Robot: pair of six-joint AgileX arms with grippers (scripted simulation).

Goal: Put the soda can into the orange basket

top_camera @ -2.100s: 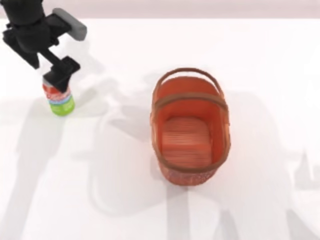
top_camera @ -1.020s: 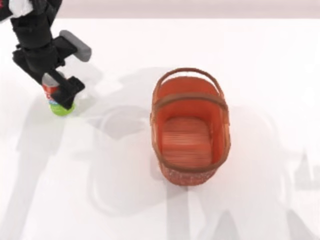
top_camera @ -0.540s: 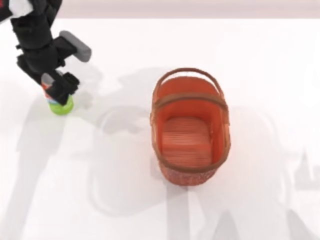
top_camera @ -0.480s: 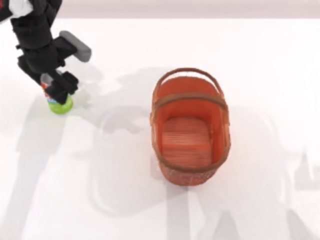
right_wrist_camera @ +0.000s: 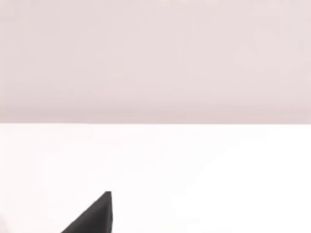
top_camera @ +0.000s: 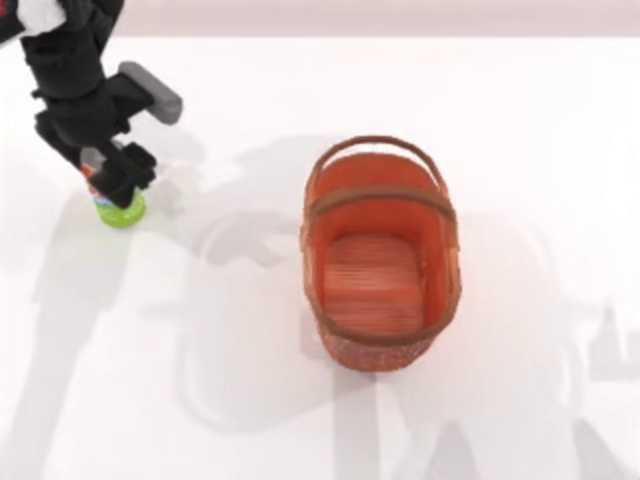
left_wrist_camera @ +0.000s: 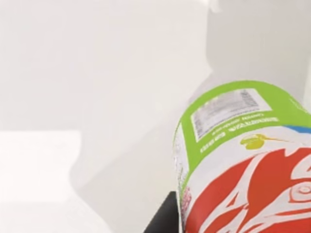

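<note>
At the far left of the counter [top_camera: 250, 420], the left end effector [top_camera: 112, 178] is sitting down over the soda can [top_camera: 121, 209], its dark fingers pinching the can's upper part from either side. From above, only the lime-green lower half of the can is showing beneath the fingers, resting on or just above the white surface; contact with the counter is not clear. The can is standing roughly upright, its long axis running vertically with the silver top hidden under the end effector and the green base pointing down at the counter.

Close up from the left wrist, the soda can [left_wrist_camera: 243, 165] is filling much of the view, red with white lettering nearest the camera and the green band with a printed label farther away, and a dark finger [left_wrist_camera: 163, 218] is lying against its side.

Well apart to the right, near the middle of the counter, the orange basket [top_camera: 440, 270] is sitting upright with its brown arched handle crossing over the far half of its opening.

The right arm is showing only as a dark sliver [right_wrist_camera: 92, 216] in its own wrist view, and whether its end effector is spread or pressed together cannot be told.
</note>
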